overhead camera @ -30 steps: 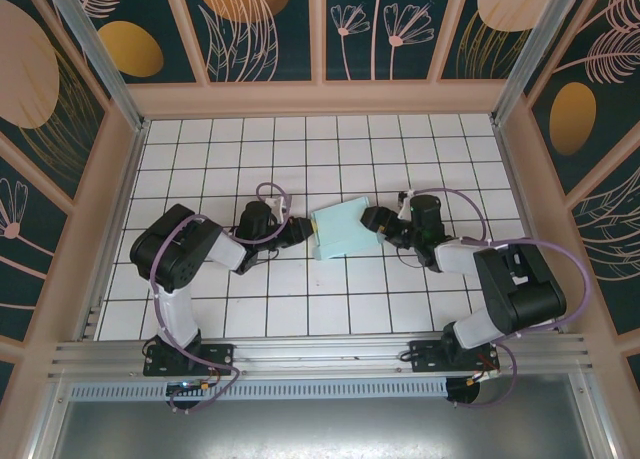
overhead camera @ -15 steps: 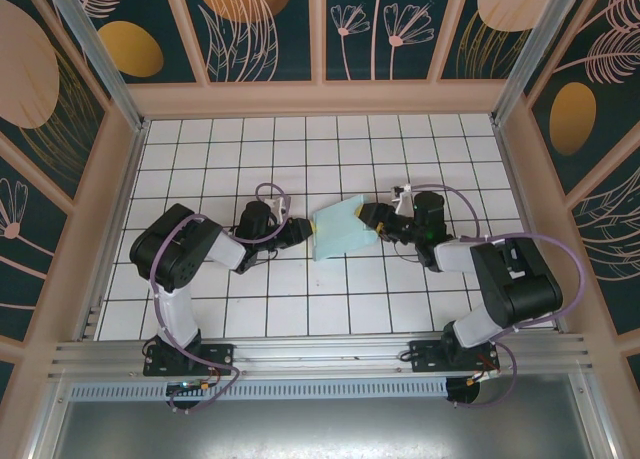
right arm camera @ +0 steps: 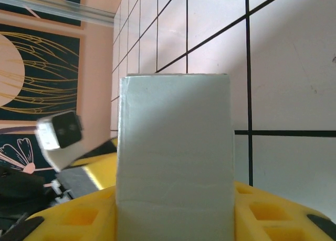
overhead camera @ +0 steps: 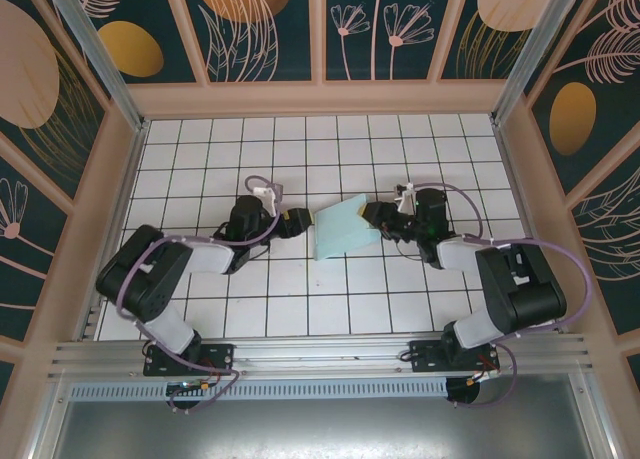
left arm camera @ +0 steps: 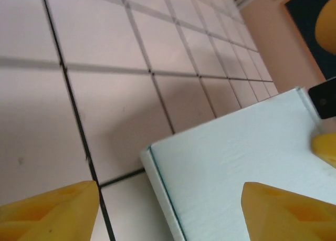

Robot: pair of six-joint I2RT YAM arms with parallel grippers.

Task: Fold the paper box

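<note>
The paper box is a pale mint folded card held up above the middle of the tiled floor. My right gripper is shut on its right end. In the right wrist view the paper box stands squeezed between the yellow fingers of the right gripper. My left gripper is open just off the box's left edge. In the left wrist view the left gripper has its yellow fingertips wide apart, with the corner of the paper box lying between and beyond them, untouched.
White tiled floor with dark grid lines lies all round the box. Peach walls close it in at the back and both sides. A metal rail runs along the near edge under the arm bases.
My left gripper has opened and let go of the box's left edge, and its arm has swung left. My right gripper has closed on the box's right end.
</note>
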